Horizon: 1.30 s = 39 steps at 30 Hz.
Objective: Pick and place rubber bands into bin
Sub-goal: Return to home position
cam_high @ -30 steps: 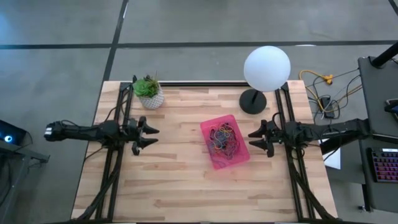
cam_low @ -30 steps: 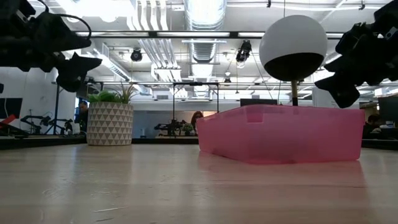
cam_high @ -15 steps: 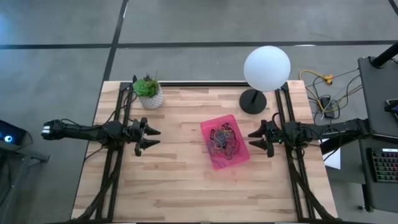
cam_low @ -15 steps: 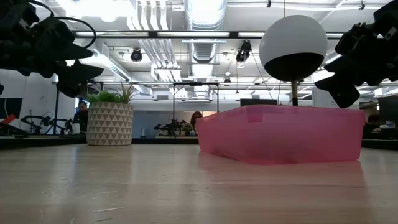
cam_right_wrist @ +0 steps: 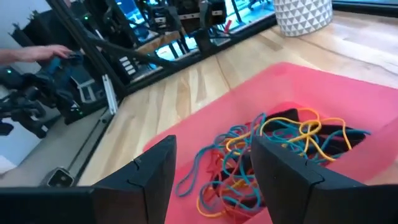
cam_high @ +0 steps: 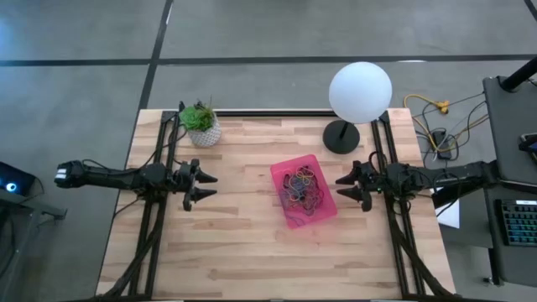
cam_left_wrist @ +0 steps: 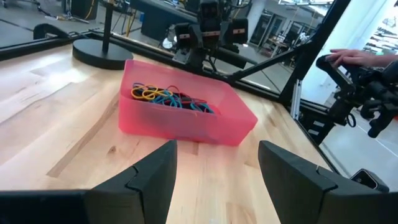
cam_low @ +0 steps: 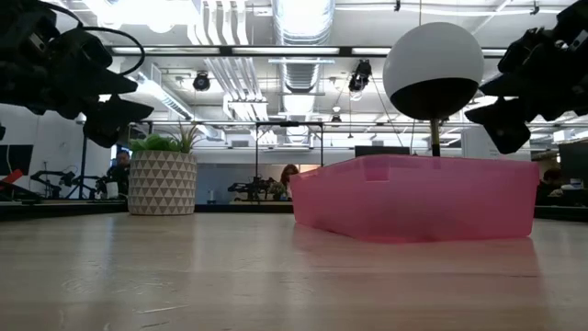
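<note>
Judged close to finished, with only the move back to rest in hand. In the high view, a tangled heap of rubber bands in yellow, blue, red and dark tones inside the bin, the pink tray on the table. Confirmed in both wrist views: loops lying on the tray floor, below its rim. No band spotted on the bare wood around the bin, though a loop that thin possibly missed against the grain from that height. Left gripper well apart from the bin on its left side, held off the wood, fingers spread wide with nothing between them, aimed at the bin's long wall in its own wrist view. Right gripper just beside the bin's right edge, raised above rim height in the low view, fingers likewise parted and empty, looking down over the heap. Nothing carried, nothing clamped, nothing seen hanging over the bin's rim. Behind the bin, a white globe lamp; behind and to the left of the bin, a small potted plant; neither touching it. Left to do, by this reading: drawing both arms back from the bin to their rest pose, and no further picking, barring a stray loop somewhere out of sight.
</note>
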Each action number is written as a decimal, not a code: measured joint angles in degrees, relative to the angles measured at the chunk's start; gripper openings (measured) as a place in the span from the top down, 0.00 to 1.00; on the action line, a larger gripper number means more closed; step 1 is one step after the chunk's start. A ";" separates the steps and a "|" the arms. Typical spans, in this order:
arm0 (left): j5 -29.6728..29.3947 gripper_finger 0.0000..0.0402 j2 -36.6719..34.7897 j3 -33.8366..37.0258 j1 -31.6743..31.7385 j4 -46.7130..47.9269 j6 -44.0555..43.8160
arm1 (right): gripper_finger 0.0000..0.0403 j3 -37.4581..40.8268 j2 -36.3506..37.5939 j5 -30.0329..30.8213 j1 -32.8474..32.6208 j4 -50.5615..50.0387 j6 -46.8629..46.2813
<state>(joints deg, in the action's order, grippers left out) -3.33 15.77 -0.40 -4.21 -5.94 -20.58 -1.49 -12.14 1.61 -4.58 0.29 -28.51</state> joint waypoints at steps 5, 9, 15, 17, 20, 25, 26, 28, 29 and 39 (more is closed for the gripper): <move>0.00 0.48 -0.93 0.00 0.00 0.33 0.00 | 0.52 0.01 2.20 -0.08 1.44 -0.13 0.00; 0.06 0.48 -4.33 0.02 0.32 0.46 0.00 | 0.52 0.05 4.04 -0.01 3.35 -0.36 0.00; 0.05 0.48 -9.83 0.02 2.74 0.39 0.00 | 0.52 0.23 9.20 -0.02 5.57 -0.38 0.01; 0.04 0.48 -11.16 0.02 3.90 0.38 0.00 | 0.52 0.23 11.04 -0.02 6.27 -0.15 0.01; 0.02 0.48 -13.58 0.02 5.48 0.35 0.00 | 0.52 0.23 12.15 0.02 6.98 0.56 0.00; -0.04 0.48 -14.17 0.06 7.26 -0.36 0.00 | 0.52 0.33 12.15 0.02 7.02 1.36 0.01; -0.04 0.48 -14.17 0.07 7.25 -0.44 0.00 | 0.52 0.46 12.15 0.00 7.02 1.36 0.00; 0.00 0.48 -14.17 0.11 7.26 -0.37 0.00 | 0.52 0.93 12.15 -0.01 7.01 1.66 0.01; 0.00 0.48 -14.17 0.11 7.26 -0.42 0.00 | 0.52 0.98 12.15 0.00 7.02 1.32 0.02; 0.00 0.48 -14.17 0.13 7.26 -0.48 0.00 | 0.52 0.98 12.15 -0.02 7.03 1.12 0.02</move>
<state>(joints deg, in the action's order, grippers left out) -3.33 1.61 -0.27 3.05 -6.42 -20.58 -0.51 0.01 1.58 2.45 1.41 -28.49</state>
